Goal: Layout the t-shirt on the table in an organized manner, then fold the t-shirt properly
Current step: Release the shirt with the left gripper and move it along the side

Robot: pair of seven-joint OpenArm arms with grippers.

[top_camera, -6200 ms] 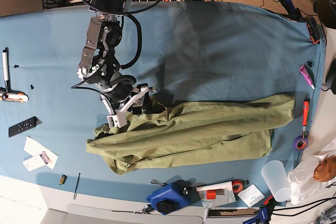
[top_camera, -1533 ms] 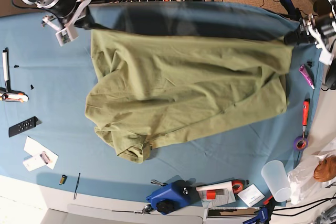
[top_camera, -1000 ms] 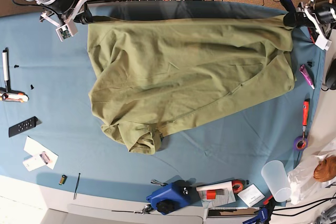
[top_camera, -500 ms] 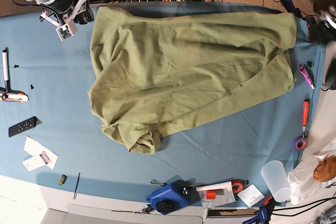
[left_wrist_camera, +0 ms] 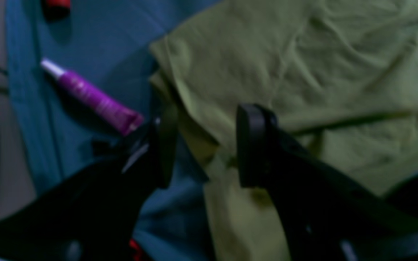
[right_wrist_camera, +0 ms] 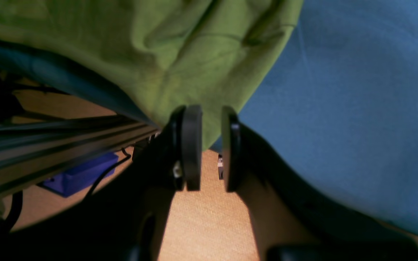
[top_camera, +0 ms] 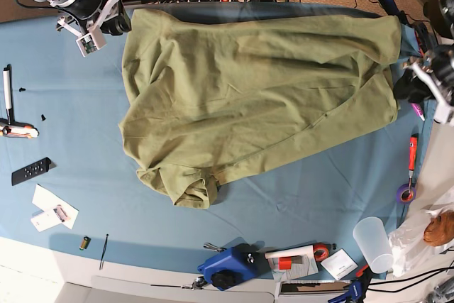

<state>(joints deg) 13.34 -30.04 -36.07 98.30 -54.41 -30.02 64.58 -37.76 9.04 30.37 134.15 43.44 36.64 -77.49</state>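
Base view gives me the t-shirt (top_camera: 255, 97) spread wide across the table (top_camera: 64, 125), one lower corner bunched. My left gripper (left_wrist_camera: 201, 145) straddles its edge, jaws part open, beside a purple tube (left_wrist_camera: 91, 98). My right gripper (right_wrist_camera: 210, 145) is narrowly parted at the corner, gripping nothing.

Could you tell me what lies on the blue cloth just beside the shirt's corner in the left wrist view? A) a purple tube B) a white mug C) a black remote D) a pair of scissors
A: a purple tube with a pale tip lies on the table just off the corner of the t-shirt, near the open left gripper.
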